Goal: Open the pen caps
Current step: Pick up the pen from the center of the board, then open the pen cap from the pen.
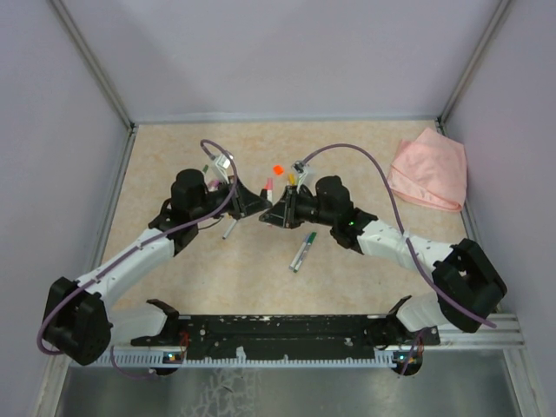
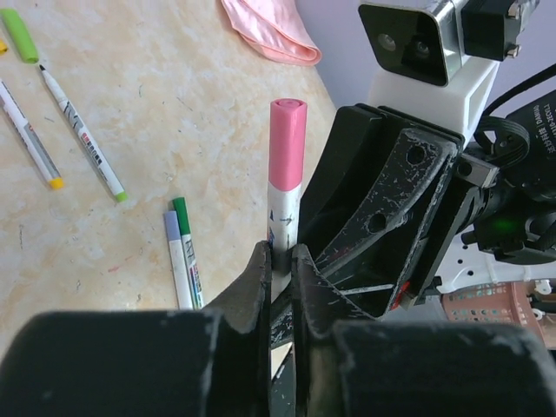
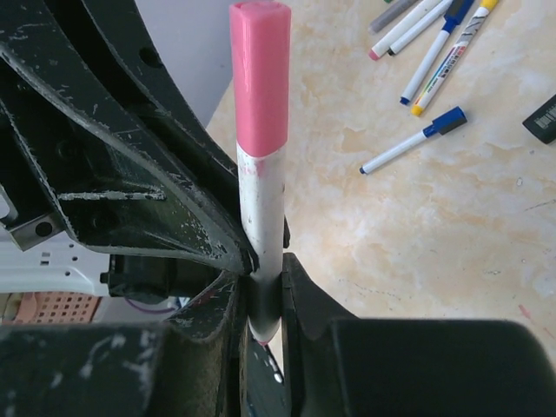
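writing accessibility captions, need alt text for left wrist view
The right gripper is clamped on the white barrel of a marker, pink cap on, left gripper close beside it. Loose markers and a pink cloth lie on the table.

Top cam: fixed high at the 6 o'clock edge, tilted down over the whole table [image 1: 174, 152], farthest out. Wrist cams: each looks forward off its wrist, very close, both filled by the same pink-capped pen [image 2: 285, 182] [image 3: 261, 156] pointing to 12 o'clock. Left wrist and top also share the pink cloth [image 2: 269, 35] [image 1: 427, 169], 12 o'clock and 2 o'clock respectively.
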`<state>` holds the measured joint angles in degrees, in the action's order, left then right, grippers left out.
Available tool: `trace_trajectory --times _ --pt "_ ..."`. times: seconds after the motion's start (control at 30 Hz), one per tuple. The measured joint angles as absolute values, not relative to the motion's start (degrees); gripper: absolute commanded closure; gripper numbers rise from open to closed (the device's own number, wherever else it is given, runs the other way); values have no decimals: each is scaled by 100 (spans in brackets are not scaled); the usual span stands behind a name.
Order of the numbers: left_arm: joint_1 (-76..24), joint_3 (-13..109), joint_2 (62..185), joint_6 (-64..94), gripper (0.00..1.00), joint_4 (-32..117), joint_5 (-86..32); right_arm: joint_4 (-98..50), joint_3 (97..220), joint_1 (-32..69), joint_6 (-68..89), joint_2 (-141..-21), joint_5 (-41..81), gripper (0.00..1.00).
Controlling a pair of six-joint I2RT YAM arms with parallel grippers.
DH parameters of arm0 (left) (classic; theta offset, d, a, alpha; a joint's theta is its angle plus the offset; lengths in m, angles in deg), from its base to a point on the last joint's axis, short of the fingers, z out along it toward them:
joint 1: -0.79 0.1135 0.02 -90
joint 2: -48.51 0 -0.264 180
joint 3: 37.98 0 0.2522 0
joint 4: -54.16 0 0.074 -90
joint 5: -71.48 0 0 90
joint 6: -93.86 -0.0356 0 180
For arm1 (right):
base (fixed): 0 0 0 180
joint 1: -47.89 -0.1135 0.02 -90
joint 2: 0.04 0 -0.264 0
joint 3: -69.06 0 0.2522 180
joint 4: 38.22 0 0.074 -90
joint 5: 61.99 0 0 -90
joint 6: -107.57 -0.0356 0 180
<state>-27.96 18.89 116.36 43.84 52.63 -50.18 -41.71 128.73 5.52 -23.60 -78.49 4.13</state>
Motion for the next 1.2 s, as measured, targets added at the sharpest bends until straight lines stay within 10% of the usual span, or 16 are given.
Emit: trace_trajectory --times 0.4,1.2 --pt "-2206 1887 11221 4590 30 5508 -5188 -4554 12867 541 -2356 -7849 212 100" --pt "-1791 2108 12045 5512 58 6691 -6773 -5063 12902 522 -2345 -8177 -488 100"
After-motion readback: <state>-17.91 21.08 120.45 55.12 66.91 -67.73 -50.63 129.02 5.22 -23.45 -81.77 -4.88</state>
